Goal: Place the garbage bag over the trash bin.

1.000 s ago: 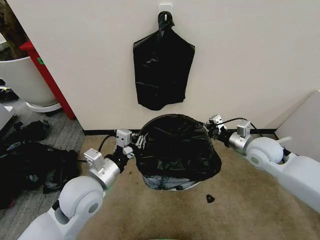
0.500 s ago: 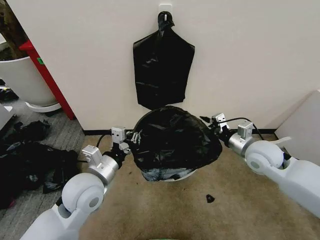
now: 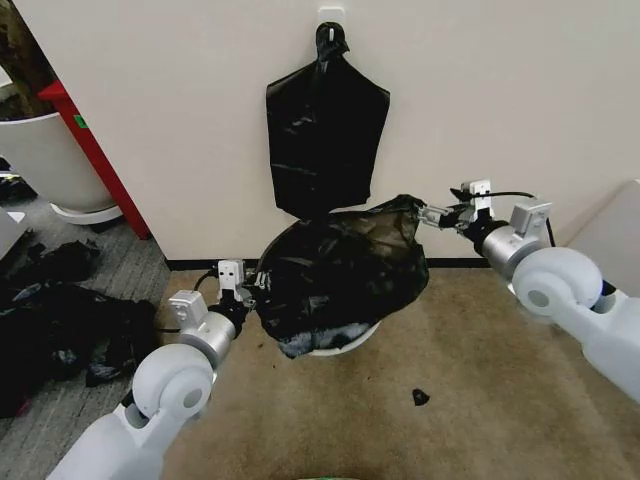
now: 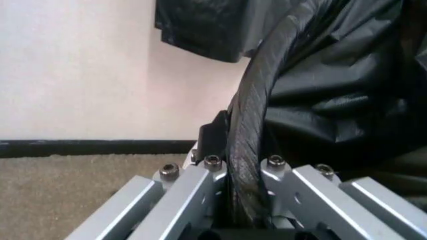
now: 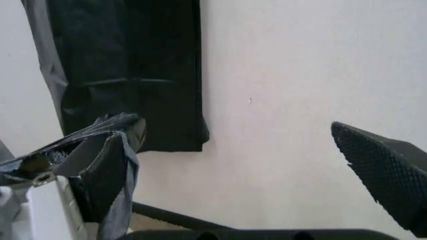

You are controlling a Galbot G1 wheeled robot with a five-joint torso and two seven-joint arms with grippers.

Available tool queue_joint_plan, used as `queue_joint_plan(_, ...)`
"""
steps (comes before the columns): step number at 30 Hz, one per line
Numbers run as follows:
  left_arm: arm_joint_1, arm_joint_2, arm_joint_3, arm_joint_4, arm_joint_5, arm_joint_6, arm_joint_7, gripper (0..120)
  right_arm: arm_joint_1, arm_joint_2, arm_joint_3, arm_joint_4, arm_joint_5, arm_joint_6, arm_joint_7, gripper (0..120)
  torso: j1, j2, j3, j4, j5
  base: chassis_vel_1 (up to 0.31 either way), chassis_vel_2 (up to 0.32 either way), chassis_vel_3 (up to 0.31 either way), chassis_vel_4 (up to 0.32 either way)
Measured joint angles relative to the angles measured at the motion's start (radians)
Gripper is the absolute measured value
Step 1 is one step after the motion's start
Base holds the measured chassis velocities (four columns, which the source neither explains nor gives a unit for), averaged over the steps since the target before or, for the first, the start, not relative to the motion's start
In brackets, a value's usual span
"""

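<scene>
1. Glossy black plastic is dominating the scene: the garbage bag (image 3: 340, 268) is being held stretched over the trash bin (image 3: 338, 345), draping most of it and tilting upward toward the robot's right.
2. Only a cream-white sliver of the trash bin's rim and wall is peeking out under the bag's lower edge, with the bin sitting on the beige carpet (image 3: 450, 400) just in front of the wall (image 3: 500, 120).
3. The left gripper (image 3: 252, 286) is sitting just beside the bin on the robot's left, low down, and is pinching the bag's bunched edge; in the left wrist view a rolled band of the garbage bag (image 4: 257, 110) is running down between its metal fingers (image 4: 200, 185).
4. The right gripper (image 3: 428, 214) is holding up above the bin on the robot's right, touching the bag's raised corner; in the right wrist view its textured pads (image 5: 387, 175) are standing spread well apart, with a crumpled flap of the bag (image 5: 100, 150) lying against the other finger.
5. A knotted bunch of flat black bags (image 3: 325, 130) is hanging from a hook on the wall directly above the bin.
6. A small black scrap (image 3: 420, 397) is lying on the carpet near the bin, on the robot's side.
</scene>
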Motion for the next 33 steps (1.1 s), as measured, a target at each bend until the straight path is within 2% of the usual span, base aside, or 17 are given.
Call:
queue_joint_plan(8, 0.001, 0.015, 0.000, -0.032, -0.009, 0.001, 0.025, 1, -0.022, -0.001, -0.016, -0.051, 0.000, 0.003, -0.053, 100, 0.000, 0.000, 0.000, -0.0001, 0.0003, 0.000, 0.000, 0.000, 0.000)
queue_joint_plan(13, 0.021, 0.022, -0.017, -0.049, 0.002, -0.030, 0.107, 1, -0.009, 0.009, -0.048, -0.072, 0.118, -0.030, -0.126, 100, 0.000, 0.000, 0.000, 0.0001, -0.0001, 0.000, 0.000, 0.000, 0.000)
queue_joint_plan(21, 0.047, 0.029, -0.054, -0.075, -0.016, -0.072, 0.181, 1, -0.014, 0.004, -0.068, -0.126, 0.190, -0.074, -0.220, 100, 0.000, 0.000, 0.000, 0.0000, 0.0004, 0.000, 0.000, 0.000, 0.000)
queue_joint_plan(27, 0.058, 0.027, -0.075, -0.032, -0.044, -0.077, 0.216, 1, -0.028, -0.012, 0.006, -0.137, 0.413, -0.146, -0.296, 100, 0.000, 0.000, 0.000, 0.0000, 0.0001, 0.000, 0.000, 0.000, 0.000)
queue_joint_plan(33, 0.060, 0.020, -0.075, 0.019, -0.052, -0.078, 0.221, 1, -0.044, -0.024, 0.067, -0.137, 0.558, -0.184, -0.319, 100, 0.000, 0.000, 0.000, -0.0001, 0.0003, 0.000, 0.000, 0.000, 0.000)
